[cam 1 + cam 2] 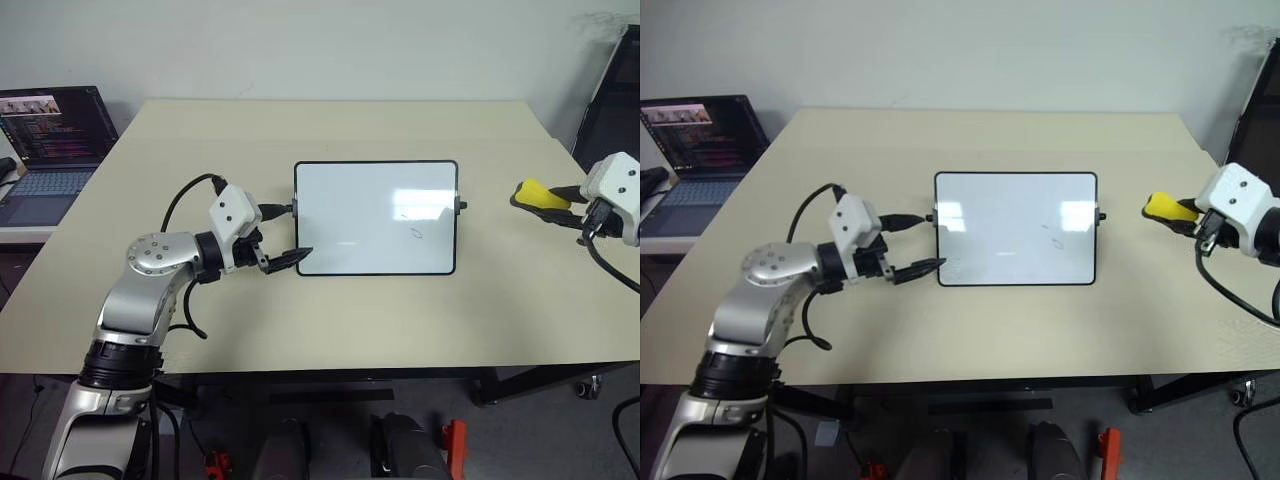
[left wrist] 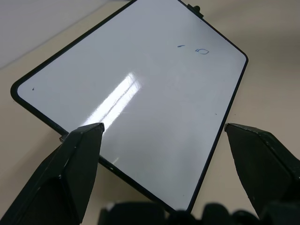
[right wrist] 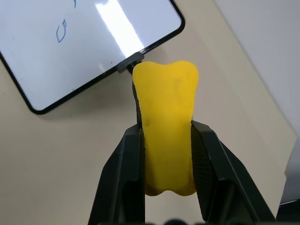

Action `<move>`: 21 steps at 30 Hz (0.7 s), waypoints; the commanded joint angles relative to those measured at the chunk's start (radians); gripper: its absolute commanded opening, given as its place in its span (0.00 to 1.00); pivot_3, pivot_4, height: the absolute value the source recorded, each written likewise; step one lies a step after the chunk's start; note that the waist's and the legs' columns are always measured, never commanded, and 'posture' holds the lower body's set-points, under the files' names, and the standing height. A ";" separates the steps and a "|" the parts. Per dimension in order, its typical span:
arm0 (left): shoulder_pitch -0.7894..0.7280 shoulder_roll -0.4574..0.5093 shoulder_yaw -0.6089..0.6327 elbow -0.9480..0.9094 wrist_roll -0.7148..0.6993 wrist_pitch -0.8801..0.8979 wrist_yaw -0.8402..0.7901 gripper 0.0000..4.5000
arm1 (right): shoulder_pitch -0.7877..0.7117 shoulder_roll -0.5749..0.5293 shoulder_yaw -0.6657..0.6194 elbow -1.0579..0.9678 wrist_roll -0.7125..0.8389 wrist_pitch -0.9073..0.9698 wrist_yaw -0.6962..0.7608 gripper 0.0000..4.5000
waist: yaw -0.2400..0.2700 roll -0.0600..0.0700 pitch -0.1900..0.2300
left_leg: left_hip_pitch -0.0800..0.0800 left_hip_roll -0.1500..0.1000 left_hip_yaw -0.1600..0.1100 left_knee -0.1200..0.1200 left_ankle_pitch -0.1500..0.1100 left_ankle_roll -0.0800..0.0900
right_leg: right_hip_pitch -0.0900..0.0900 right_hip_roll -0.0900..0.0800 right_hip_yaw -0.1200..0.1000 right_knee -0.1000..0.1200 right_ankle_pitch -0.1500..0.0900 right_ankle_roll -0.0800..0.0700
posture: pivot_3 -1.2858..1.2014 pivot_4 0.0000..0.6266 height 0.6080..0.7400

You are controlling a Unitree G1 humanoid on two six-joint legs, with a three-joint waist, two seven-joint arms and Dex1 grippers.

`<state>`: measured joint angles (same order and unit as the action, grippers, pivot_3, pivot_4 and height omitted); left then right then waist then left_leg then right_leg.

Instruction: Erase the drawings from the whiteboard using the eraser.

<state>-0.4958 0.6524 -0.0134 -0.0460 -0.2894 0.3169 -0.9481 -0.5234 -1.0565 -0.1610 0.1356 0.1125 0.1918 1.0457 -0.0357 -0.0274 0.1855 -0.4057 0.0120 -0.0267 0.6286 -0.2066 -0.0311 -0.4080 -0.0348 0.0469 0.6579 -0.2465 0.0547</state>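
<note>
Whiteboard lies flat mid-tabletop, bare beige around every edge, your left pincer spread apart at its left edge, your right pincer clamped on the eraser well right of it, faint drawings right of centre, laptop far left.
</note>
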 commanded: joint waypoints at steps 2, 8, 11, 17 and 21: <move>-0.027 -0.002 0.007 -0.016 0.001 -0.024 0.003 1.00 | -0.052 0.009 -0.001 -0.035 0.028 0.011 -0.005 0.22 | 0.001 0.000 0.000 | 0.000 0.000 0.000 0.000 0.000 0.000 | 0.000 0.000 0.000 0.000 0.000 0.000 | 0.52 0.24 1.00; -0.035 -0.007 0.003 -0.016 0.002 -0.027 0.000 1.00 | -0.071 0.032 0.034 -0.041 0.026 0.013 -0.004 0.22 | 0.002 0.000 0.000 | 0.000 0.000 0.000 0.000 0.000 0.000 | 0.000 0.000 0.000 0.000 0.000 0.000 | 0.52 0.24 1.00; -0.037 -0.006 0.004 -0.018 0.002 -0.027 -0.002 1.00 | -0.079 0.038 0.042 -0.042 0.029 0.017 -0.004 0.22 | 0.002 0.000 0.000 | 0.000 0.000 0.000 0.000 0.000 0.000 | 0.000 0.000 0.000 0.000 0.000 0.000 | 0.52 0.24 1.00; -0.040 -0.005 0.006 -0.013 0.008 -0.040 0.001 1.00 | -0.086 0.039 0.051 -0.035 0.032 0.013 -0.002 0.22 | 0.002 0.000 0.000 | 0.000 0.000 0.000 0.000 0.000 0.000 | 0.000 0.000 0.000 0.000 0.000 0.000 | 0.52 0.24 1.00; -0.044 -0.007 0.005 -0.009 0.010 -0.041 0.002 1.00 | -0.087 0.041 0.055 -0.031 0.031 0.012 -0.003 0.22 | 0.002 0.000 0.000 | 0.000 0.000 0.000 0.000 0.000 0.000 | 0.000 0.000 0.000 0.000 0.000 0.000 | 0.52 0.24 1.00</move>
<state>-0.5168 0.6425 -0.0159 -0.0416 -0.2829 0.2951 -0.9497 -0.5813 -1.0089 -0.0952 0.1197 0.1363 0.2094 1.0434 -0.0333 -0.0274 0.1855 -0.4059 0.0119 -0.0269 0.6287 -0.2066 -0.0311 -0.4080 -0.0348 0.0468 0.6581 -0.2464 0.0546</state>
